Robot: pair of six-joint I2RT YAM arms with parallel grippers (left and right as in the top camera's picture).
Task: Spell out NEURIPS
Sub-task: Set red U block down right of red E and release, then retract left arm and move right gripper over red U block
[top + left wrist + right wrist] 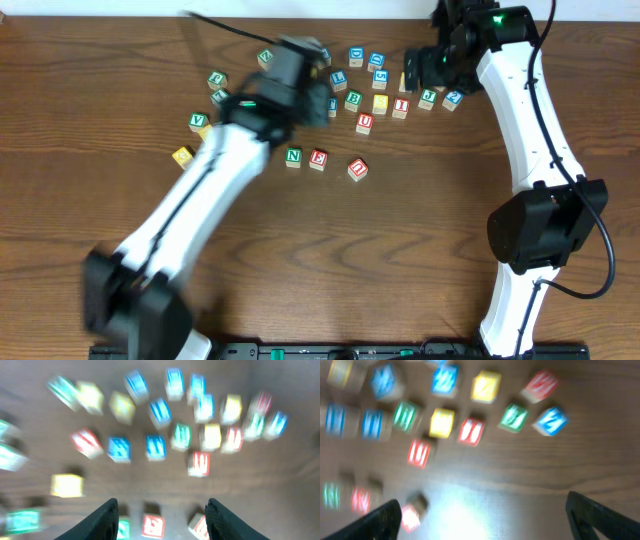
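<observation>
Blur smears both wrist views, so we can read no letters there. Overhead, the left arm (200,190) covers part of the cluster, and we cannot pick out the blue P.

The green N cube (293,156) and red E cube (318,158) sit side by side mid-worktop (420,250). The red U cube (357,169) lies just right of them, turned and apart. The green B cube (353,100), yellow cube (380,103) and red I cube (401,107) lie in the cluster behind.

The left fingers (102,522) stand apart, holding nothing. The right fingers (377,522) are spread wide and empty. Bare wood runs from the row to the near edge.
</observation>
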